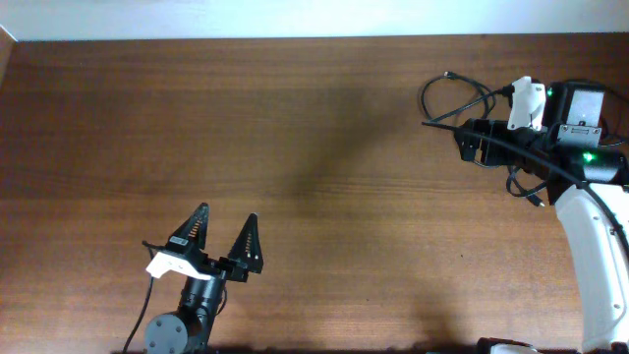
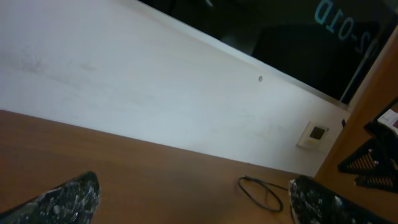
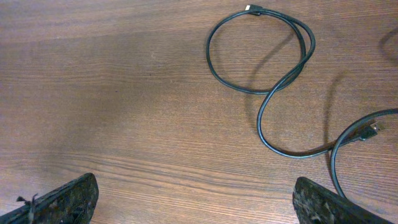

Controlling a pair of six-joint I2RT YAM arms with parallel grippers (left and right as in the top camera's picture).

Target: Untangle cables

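- The cables [image 3: 259, 124] lie on the far right part of the table [image 1: 246, 118], right by the right arm, nowhere near the left one.
- From the right wrist cam, one thin black cord makes a big round loop. Its small metal-tipped plug [image 3: 253, 9] sits at the top of that loop, and the cord doubles alongside itself on the loop's right side.
- From there it swings down in an S-shaped bend and ends short of the right edge.
- A second plug end [image 3: 370, 132] lies at that end, and its cord runs left, back to the loop. That's the other end of the same one.
- The right gripper [image 3: 193, 180] hangs over bare wood next to the loop, fingers spread wide with nothing between them. The cables aren't touching it.
- The left gripper [image 1: 228, 211] is down at the near left of the table, well apart from the cables. It's released too, with both pointed fingers splayed in a V and holding nothing.
- The left wrist cam looks across the wood and picks up one dark loop [image 2: 261, 190] lying flat in the distance.
- Behind the table there's a plain white wall [image 2: 155, 81] with a small square panel [image 2: 315, 134] on it.
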